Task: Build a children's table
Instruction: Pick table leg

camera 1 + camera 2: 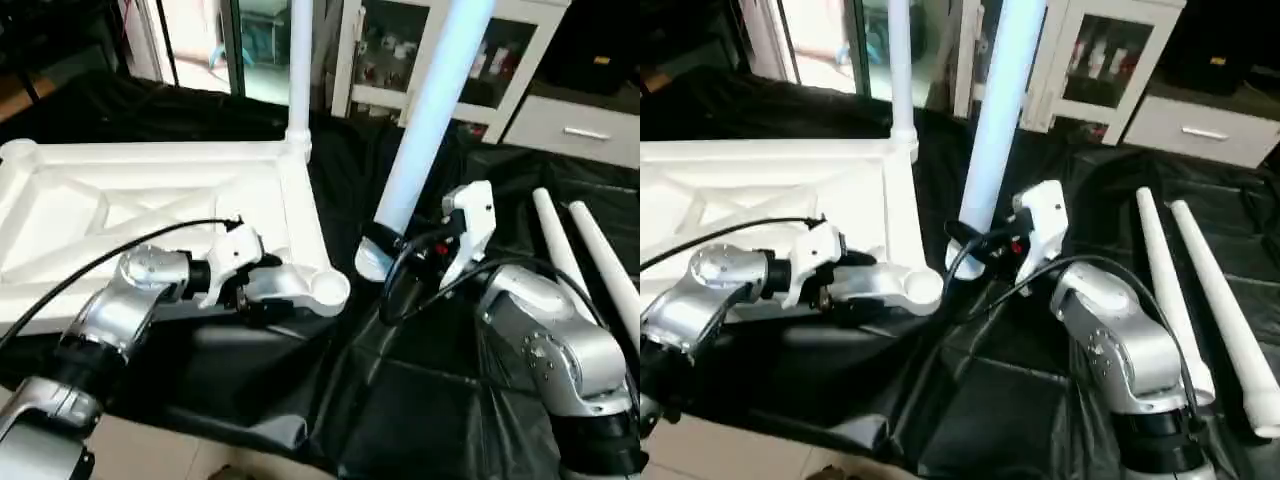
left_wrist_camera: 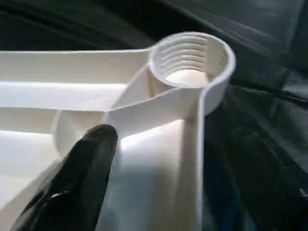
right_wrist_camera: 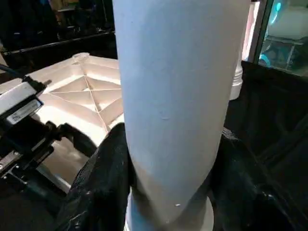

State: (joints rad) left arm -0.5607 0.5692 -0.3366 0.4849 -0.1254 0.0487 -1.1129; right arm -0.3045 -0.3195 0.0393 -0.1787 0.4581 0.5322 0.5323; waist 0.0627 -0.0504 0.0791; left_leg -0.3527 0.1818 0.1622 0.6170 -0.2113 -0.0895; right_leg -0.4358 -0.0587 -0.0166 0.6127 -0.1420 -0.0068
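Head views
Top [image 1: 150, 200]: upside down on the black sheet [image 1: 400, 400], X-ribs up, at the left of the work table.
Near socket [image 1: 325, 290]: empty, at the top's near right corner, mouth up.
Fitted leg [image 1: 300, 70]: upright in the far right corner socket.
Left gripper [image 1: 262, 292]: at the near right corner, black fingers on either side of the rim beside the socket; whether pressing it, cannot tell.
Right gripper [image 1: 385, 250]: clamped round the lower end of a held leg [image 1: 430, 100], partly closed to the tube's width.
Held leg: tilted slightly, wide end low, just right of the near socket, apart from it.
Spare legs [image 1: 590, 260]: two, lying side by side on the sheet at the far right, well apart from the top.
Cabinets [image 1: 500, 50]: white, glass doors, behind the table.

Left wrist view
Near socket [image 2: 190, 62]: threaded inside, empty, black sheet beyond it.
Finger [image 2: 82, 178]: one black finger inside the rim, near the rib running to the socket; contact unclear.

Right wrist view
Held leg [image 3: 178, 106]: gripped between two black fingers [image 3: 103, 187], flared end just past them.
Top [image 3: 91, 91]: ribbed underside beyond the leg.
Left gripper [image 3: 72, 137]: at the top's edge.
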